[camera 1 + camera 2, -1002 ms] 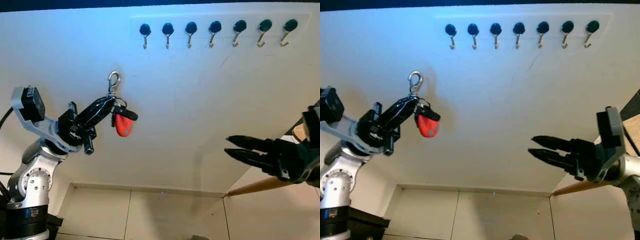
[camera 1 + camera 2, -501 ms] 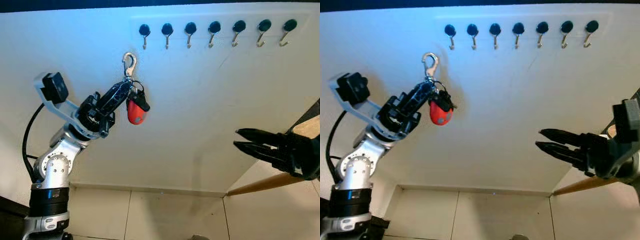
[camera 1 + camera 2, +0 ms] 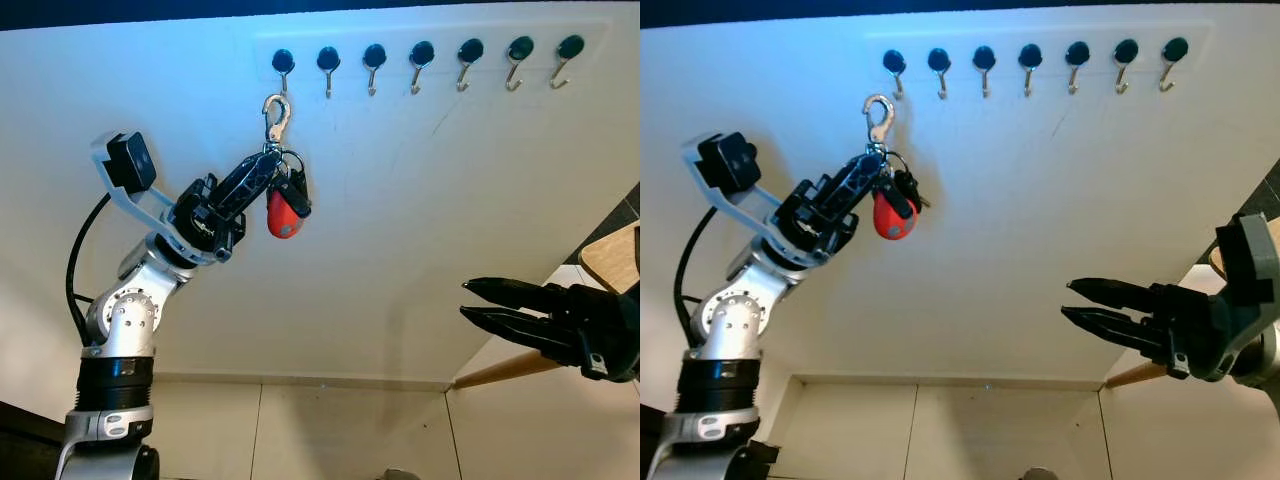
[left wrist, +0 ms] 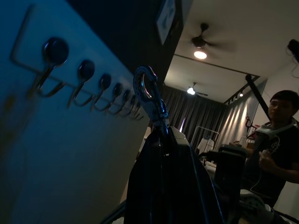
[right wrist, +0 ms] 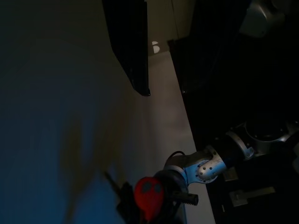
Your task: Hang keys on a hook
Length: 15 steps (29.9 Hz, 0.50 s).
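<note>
I see a white wall [image 3: 400, 250] in front of me, and near its top a row of hooks [image 3: 420, 62], seven black knobs with small metal hooks under them. I use this row as my landmark. Below the wall there is a tiled floor [image 3: 340, 430].

My left arm [image 3: 125, 330] is raised toward the wall, below and to the left of the row. The left gripper [image 3: 262, 172] has its two black fingers pressed together on the keys [image 3: 283, 205], so it is pinching them. The bunch has a red fob [image 3: 281, 215] that hangs down beside the fingers, and a silver carabiner clip [image 3: 274, 115] that stands up above the fingertips. The clip is just below the first hook on the left end of the row [image 3: 284, 66], close to it but not on it. In the left wrist view the clip [image 4: 150, 100] rises over the dark fingers, with the hooks on the wall beside it, and a person [image 4: 275, 140] stands in the room behind.

My right gripper [image 3: 490, 305] is well below the right end of the row, pointing left, with its fingers a little spread and nothing between them.
</note>
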Motion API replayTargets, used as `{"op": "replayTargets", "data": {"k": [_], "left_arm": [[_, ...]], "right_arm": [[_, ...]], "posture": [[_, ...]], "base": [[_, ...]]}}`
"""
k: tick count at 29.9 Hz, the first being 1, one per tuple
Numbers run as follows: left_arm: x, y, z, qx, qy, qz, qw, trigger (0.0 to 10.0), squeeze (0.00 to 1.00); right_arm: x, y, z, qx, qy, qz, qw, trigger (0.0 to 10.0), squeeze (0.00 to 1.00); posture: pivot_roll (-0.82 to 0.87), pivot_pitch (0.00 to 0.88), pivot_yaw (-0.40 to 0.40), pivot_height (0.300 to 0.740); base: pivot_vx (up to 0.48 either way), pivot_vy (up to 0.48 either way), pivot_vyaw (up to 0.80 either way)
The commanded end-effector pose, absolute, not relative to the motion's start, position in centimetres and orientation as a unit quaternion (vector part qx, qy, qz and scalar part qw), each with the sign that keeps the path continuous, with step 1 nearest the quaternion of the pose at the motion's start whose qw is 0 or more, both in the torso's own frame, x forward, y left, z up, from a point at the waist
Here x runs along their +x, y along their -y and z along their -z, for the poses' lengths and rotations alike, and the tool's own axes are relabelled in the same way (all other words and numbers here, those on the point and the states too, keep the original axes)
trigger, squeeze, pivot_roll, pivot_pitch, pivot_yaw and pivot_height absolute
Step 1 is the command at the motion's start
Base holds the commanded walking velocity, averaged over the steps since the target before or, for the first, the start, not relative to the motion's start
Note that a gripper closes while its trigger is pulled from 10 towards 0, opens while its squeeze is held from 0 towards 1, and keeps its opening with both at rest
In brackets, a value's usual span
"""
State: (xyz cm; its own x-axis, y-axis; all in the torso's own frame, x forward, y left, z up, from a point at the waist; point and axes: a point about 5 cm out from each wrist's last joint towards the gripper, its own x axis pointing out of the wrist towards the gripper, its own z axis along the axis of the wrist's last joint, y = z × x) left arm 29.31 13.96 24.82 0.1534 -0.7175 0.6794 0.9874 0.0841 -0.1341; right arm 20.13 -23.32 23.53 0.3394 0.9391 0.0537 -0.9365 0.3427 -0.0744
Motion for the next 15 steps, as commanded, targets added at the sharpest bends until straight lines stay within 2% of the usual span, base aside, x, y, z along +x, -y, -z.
{"op": "replayTargets", "data": {"k": [1, 9, 15], "left_arm": [[29.5, -13.5, -24.7, -0.291, 0.23, 0.614, 0.697, 10.0, 0.0], [30.9, -12.0, -25.1, -0.297, 0.231, 0.619, 0.69, 10.0, 0.0], [31.9, -11.7, -25.3, -0.302, 0.238, 0.597, 0.704, 10.0, 0.0]], "right_arm": [[19.8, 22.8, -23.8, -0.014, 0.047, -0.586, 0.809, 10.0, 0.0], [20.0, 22.4, -23.6, -0.011, 0.043, -0.587, 0.808, 10.0, 0.0], [20.1, 22.2, -23.7, -0.01, 0.045, -0.589, 0.807, 10.0, 0.0]], "posture": [[-0.18, 0.096, 0.099, 0.74], [-0.18, 0.093, 0.097, 0.74], [-0.18, 0.093, 0.101, 0.74]], "base": [[0.0, 0.0, 0.0], [0.0, 0.0, 0.0], [0.0, 0.0, 0.0]]}}
